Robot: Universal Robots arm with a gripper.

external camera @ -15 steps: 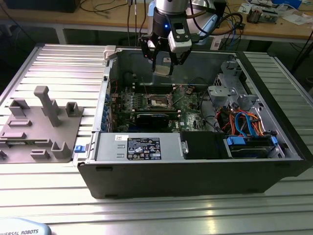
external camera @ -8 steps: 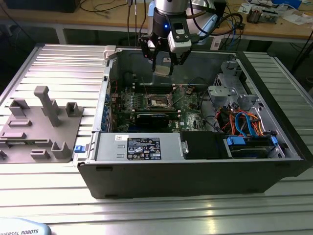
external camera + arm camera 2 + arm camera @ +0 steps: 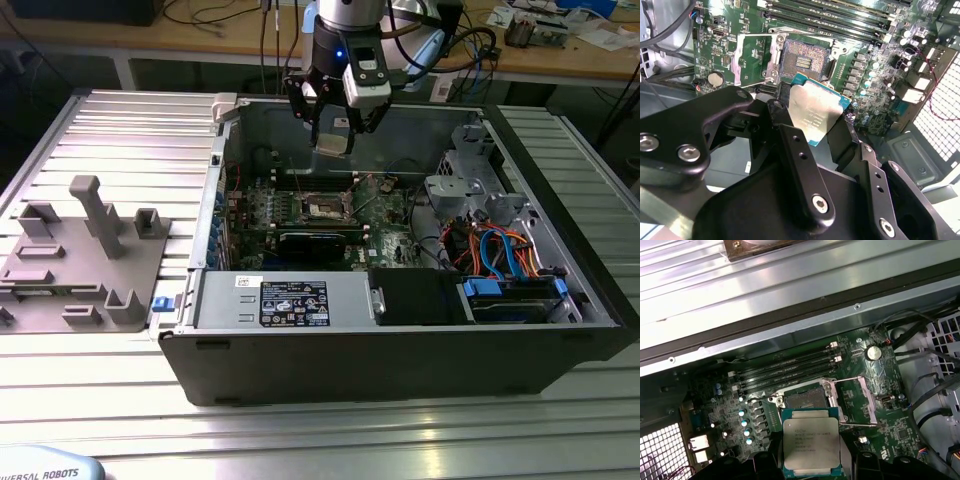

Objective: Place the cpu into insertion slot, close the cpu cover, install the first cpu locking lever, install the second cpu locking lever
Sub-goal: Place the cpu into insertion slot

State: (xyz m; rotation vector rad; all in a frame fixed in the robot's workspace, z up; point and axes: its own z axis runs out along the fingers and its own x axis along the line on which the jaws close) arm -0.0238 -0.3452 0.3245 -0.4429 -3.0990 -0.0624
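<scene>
My gripper (image 3: 332,132) is shut on the cpu (image 3: 332,141), a small square chip with a silver-grey top, and holds it in the air above the green motherboard (image 3: 385,222) inside the open computer case. In both wrist views the cpu (image 3: 811,445) (image 3: 815,107) sits between the black fingers (image 3: 796,150), a short way off from the insertion slot (image 3: 804,401) (image 3: 802,59). The slot's dark recess is bare. The cpu cover (image 3: 863,397) (image 3: 749,60) is swung open beside the slot, with thin wire levers (image 3: 850,379) raised along it.
The case walls (image 3: 400,350) ring the motherboard. A silver-grey power supply (image 3: 300,300) lies at the front, and a drive cage with orange and blue cables (image 3: 500,255) is at the exterior view's right. Memory slots (image 3: 790,367) run behind the socket. A grey fixture (image 3: 90,250) stands on the table at the exterior view's left.
</scene>
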